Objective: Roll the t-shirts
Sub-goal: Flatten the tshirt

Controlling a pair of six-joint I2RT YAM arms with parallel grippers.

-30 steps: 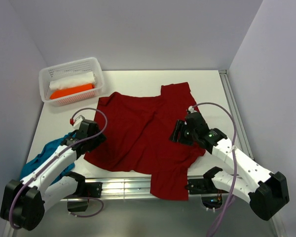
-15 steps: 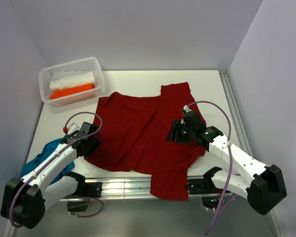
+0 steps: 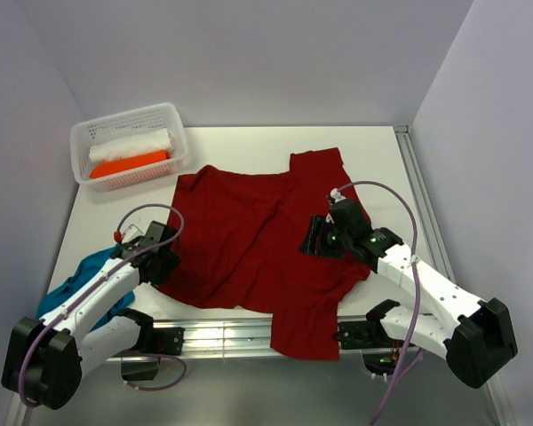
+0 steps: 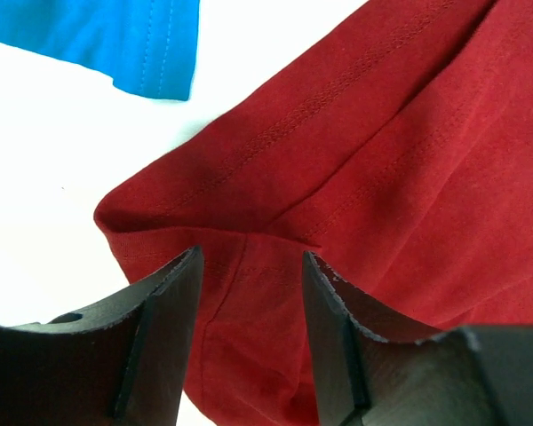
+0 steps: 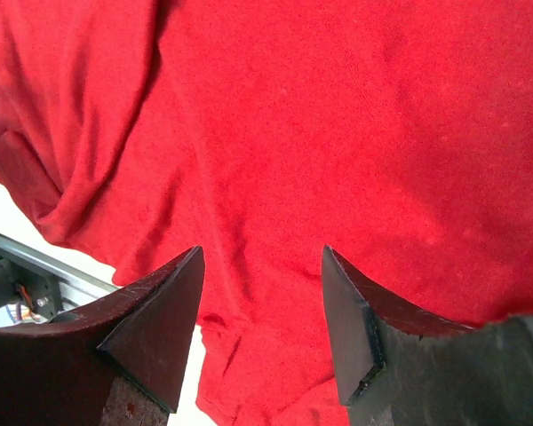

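The dark red t-shirt (image 3: 249,240) lies spread flat on the surface (image 3: 373,151). The left jaws stand part open astride its lower left corner (hem showing in the gap). The right jaws hang open above its right side, holding nothing. The teal-blue t-shirt (image 3: 62,293) lies heaped just left of it

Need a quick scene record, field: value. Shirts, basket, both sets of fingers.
red shirt: spread open on table, wrinkled, part overhangs the near edge
teal shirt: heap, near left, beside the left arm
basket: far left corner, holds white roll and orange roll
left fingers: open, at the red shirt's near-left corner
right fingers: open, over the red shirt's right side
rolling of red shirt: not begun
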